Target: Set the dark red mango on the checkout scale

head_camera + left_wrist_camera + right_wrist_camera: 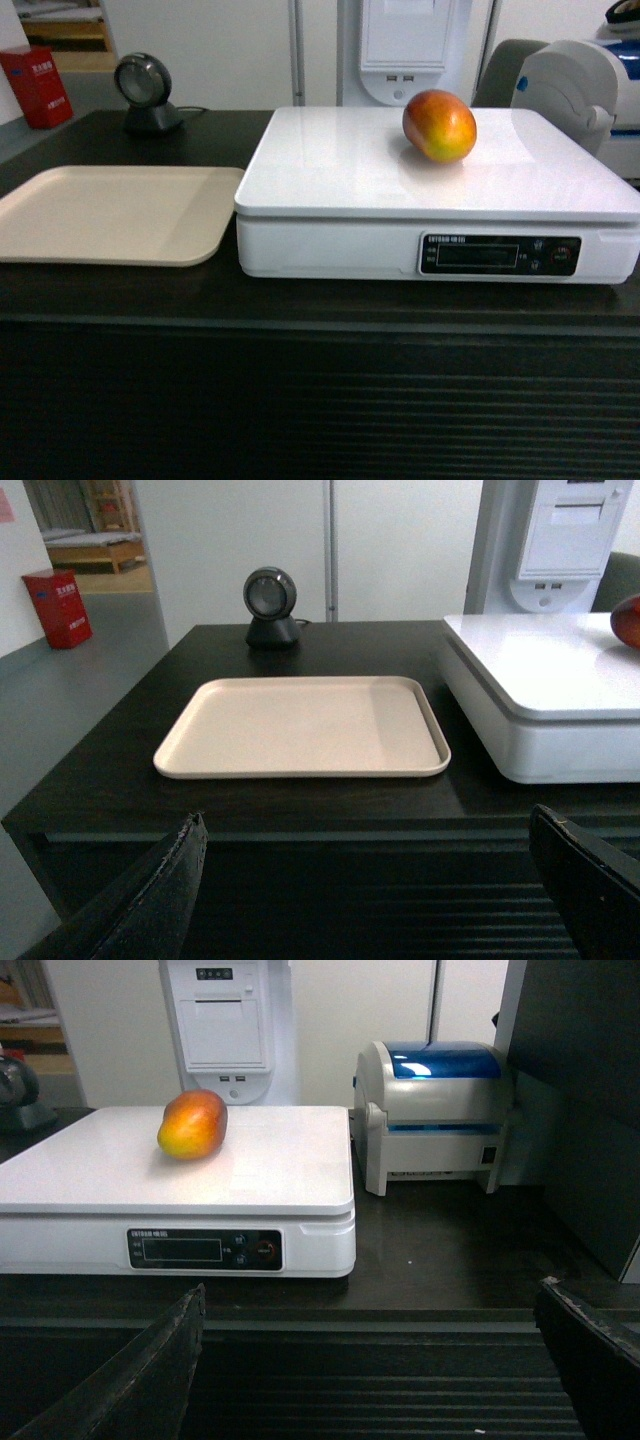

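— Where's the fruit sitting?

— One dark red mango (439,125) lies on the platter of the scale (400,170), toward its far edge and right of the middle, nothing touching it. Bare white platter lies all round it, most of it toward the front and left edges.

— And the counter?

— The checkout (320,300) carries one scale and one beige tray (110,212), which sits just left of the scale. A strip of dark top runs free along the front edge. One round scanner (145,92) stands near the far left corner, one printer (435,1110) with a blue lid just off the scale's right side, a narrow gap between them.

— The arms?

— Both held back in front of the ribbed panel. The left gripper (380,900) has its fingers spread wide at the bottom corners of its own view, grasping nothing; the right gripper (375,1370) is spread wide the same way, also bare.

— Anything you can't make out?

— The display strip (205,1250) is too dim to read. From the left wrist only a sliver of the mango shows at the right edge. A red box (57,607) stands on the floor far left, lettering unreadable
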Motion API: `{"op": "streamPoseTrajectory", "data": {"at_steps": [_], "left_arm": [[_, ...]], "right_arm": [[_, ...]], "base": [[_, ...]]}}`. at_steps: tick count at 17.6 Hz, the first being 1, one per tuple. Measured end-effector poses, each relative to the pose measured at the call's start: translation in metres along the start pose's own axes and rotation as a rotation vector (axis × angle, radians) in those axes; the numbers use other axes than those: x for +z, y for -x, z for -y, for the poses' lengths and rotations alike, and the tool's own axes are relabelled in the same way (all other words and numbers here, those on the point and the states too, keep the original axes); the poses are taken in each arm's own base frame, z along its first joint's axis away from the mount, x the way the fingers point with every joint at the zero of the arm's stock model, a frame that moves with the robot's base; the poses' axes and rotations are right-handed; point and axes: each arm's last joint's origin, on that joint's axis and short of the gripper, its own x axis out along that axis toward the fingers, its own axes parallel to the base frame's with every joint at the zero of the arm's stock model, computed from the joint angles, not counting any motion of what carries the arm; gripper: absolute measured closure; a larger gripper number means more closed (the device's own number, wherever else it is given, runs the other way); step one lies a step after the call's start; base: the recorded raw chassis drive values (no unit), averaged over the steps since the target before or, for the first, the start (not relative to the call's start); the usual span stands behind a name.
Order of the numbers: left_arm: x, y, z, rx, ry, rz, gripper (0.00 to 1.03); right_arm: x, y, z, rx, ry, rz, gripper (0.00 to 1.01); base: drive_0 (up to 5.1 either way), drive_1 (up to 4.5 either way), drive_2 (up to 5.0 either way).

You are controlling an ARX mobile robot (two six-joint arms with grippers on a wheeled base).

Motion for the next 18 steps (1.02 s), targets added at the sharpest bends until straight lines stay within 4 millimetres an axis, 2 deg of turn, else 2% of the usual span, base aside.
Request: {"op": "streamPoseTrajectory", "data": {"at_steps": [18], "left_arm": [[-0.0003, 0.0, 0.0, 0.0, 0.0, -0.003, 0.05]], "right_arm": [[-0.0002, 0.0, 0.0, 0.0, 0.0, -0.002, 0.03]], "base": [[0.0, 0.0, 0.0]]}}
